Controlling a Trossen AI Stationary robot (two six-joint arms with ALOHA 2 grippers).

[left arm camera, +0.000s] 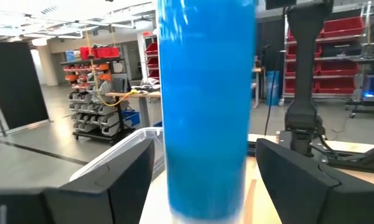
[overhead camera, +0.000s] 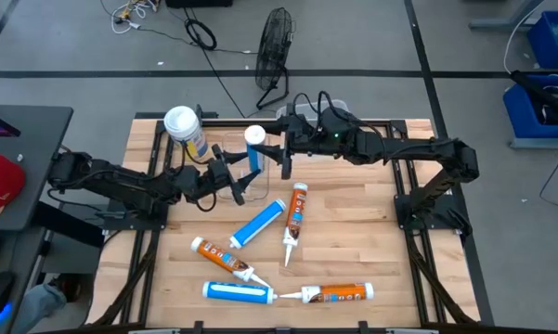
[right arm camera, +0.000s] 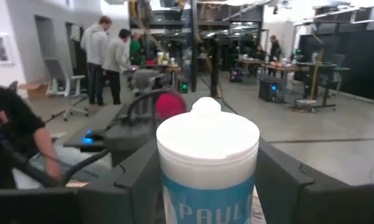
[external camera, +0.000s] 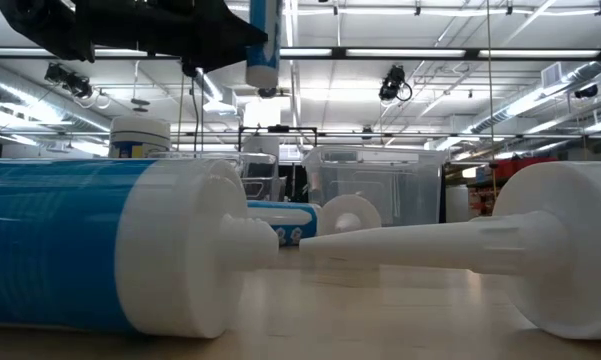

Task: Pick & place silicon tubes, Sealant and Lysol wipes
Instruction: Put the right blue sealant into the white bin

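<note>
A slim blue tube (overhead camera: 254, 153) with a white cap stands upright in the air over the table. My right gripper (overhead camera: 277, 148) is shut on its upper part. My left gripper (overhead camera: 234, 178) is open, one finger on either side of the tube's blue body (left arm camera: 205, 112) with narrow gaps. In the low view the tube's lower end (external camera: 263, 70) hangs free. The Lysol wipes (overhead camera: 186, 130) stand upright on their base at the far left of the table, touched by neither gripper. My right gripper pinches the blue tube just below its white cap (right arm camera: 208, 186) between its two fingers (right arm camera: 137, 180). They come level from the table's right side and lie across the tube. The tube stands upright, lifted clear of the table.
Two more blue tubes (overhead camera: 258, 223) (overhead camera: 234, 292) and three orange nozzle-tipped tubes (overhead camera: 298, 209) (overhead camera: 221, 257) (overhead camera: 339, 293) lie flat on the near half of the wooden table. People stand in the room behind, in the right wrist view.
</note>
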